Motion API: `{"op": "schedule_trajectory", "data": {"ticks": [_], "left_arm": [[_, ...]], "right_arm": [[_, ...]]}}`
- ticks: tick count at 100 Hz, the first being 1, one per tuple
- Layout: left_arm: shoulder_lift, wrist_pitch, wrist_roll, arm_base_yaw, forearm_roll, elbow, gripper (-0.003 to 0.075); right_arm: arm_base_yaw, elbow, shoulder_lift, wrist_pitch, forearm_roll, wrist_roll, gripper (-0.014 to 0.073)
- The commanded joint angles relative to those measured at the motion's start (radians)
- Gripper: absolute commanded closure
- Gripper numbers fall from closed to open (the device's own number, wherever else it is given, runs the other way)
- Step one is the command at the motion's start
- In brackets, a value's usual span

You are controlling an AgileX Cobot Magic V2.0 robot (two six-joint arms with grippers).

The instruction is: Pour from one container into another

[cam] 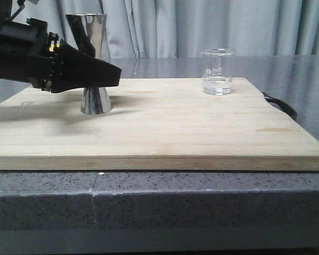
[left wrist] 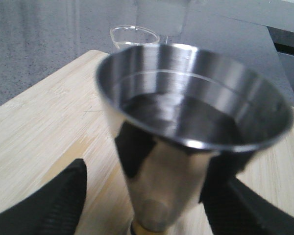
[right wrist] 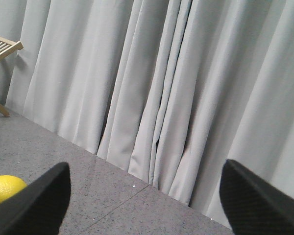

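Grey curtains [cam: 165, 26] hang behind a dark speckled worktop [cam: 165, 186] that carries a pale wooden board [cam: 175, 127]. Toward the board's left the steel jigger [cam: 95, 98] stands upright on its lower cone, and the left gripper [left wrist: 152, 200] has its black fingers [left wrist: 54, 200] spread to either side of the narrow waist; in the left wrist view they sit close to the metal, but whether they touch it cannot be told. The jigger's upper cup shows a dark reflective surface inside, perhaps liquid, perhaps only reflection. Well apart, at the board's far right, the small glass beaker [cam: 218, 71] stands upright with a shallow layer of clear liquid in it. The right gripper [right wrist: 147, 196] is out of the front view; its wrist camera looks at curtains and a yellow object [right wrist: 5, 188] on the worktop, its fingers wide apart and holding nothing. By the look of it the pour is done: the liquid is in the beaker and the left gripper is opening around the jigger, so only letting go and withdrawing remain
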Motion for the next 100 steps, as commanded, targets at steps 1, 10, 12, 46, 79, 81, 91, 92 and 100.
{"op": "schedule_trajectory", "data": {"ticks": [1,10,12,46,79,81,91,92,100], "left_arm": [[-0.052,0.122,-0.037,0.004,-0.058,-0.017,0.0216],[-0.066,0.122,-0.083,0.020,-0.038,-0.017,0.0216],[-0.072,0.122,-0.085,0.024,-0.031,-0.017,0.0216],[-0.204,0.122,-0.256,0.129,0.154,-0.017,0.0216],[-0.405,0.122,-0.438,0.330,0.265,-0.025,0.0230],[-0.424,0.122,-0.454,0.349,0.261,-0.028,0.0238],[-0.516,0.122,-0.503,0.447,0.204,-0.041,0.0307],[-0.528,0.122,-0.506,0.461,0.198,-0.045,0.0319],[-0.593,0.122,-0.506,0.537,0.114,-0.065,0.0404]], "right_arm": [[-0.001,-0.024,-0.020,-0.056,0.022,0.001,0.0031],[-0.001,-0.024,-0.020,-0.056,0.023,0.001,0.0031],[-0.001,-0.024,-0.020,-0.056,0.023,0.001,0.0031],[-0.001,-0.024,-0.020,-0.056,0.023,0.001,0.0031],[-0.001,-0.024,-0.020,-0.013,0.023,0.001,0.0032],[-0.001,-0.024,-0.020,-0.005,0.023,0.001,0.0032],[-0.001,-0.024,-0.020,0.077,0.044,0.001,0.0032],[-0.001,-0.026,-0.020,0.090,0.054,0.001,0.0032],[-0.008,-0.042,-0.020,0.158,0.104,0.001,0.0032]]}}
